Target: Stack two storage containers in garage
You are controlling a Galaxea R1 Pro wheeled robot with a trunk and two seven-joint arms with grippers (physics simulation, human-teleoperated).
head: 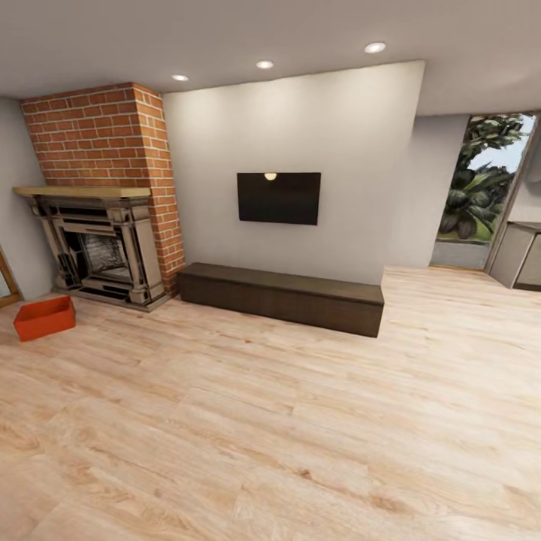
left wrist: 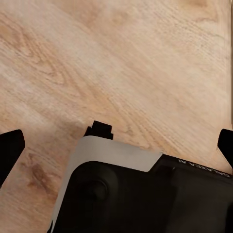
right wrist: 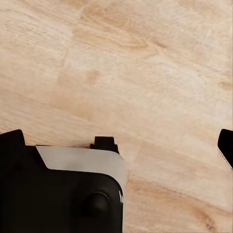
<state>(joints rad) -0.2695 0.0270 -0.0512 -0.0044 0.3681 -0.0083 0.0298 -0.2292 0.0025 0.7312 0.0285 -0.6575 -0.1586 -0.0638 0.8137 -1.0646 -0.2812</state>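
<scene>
Container: one orange-red storage container sat on the wood plank floor beside the fireplace, well away from both sets of jaws
Second container: not seen
Left gripper: jaws spread wide, empty, over bare planks
Right gripper: jaws spread wide, empty, over bare planks
Risk: approaching at an angle could probably shove the bin against the fireplace

Right gripper hangs over light wood planks, black fingers spread wide at the edges (nothing between them), robot body below.
</scene>
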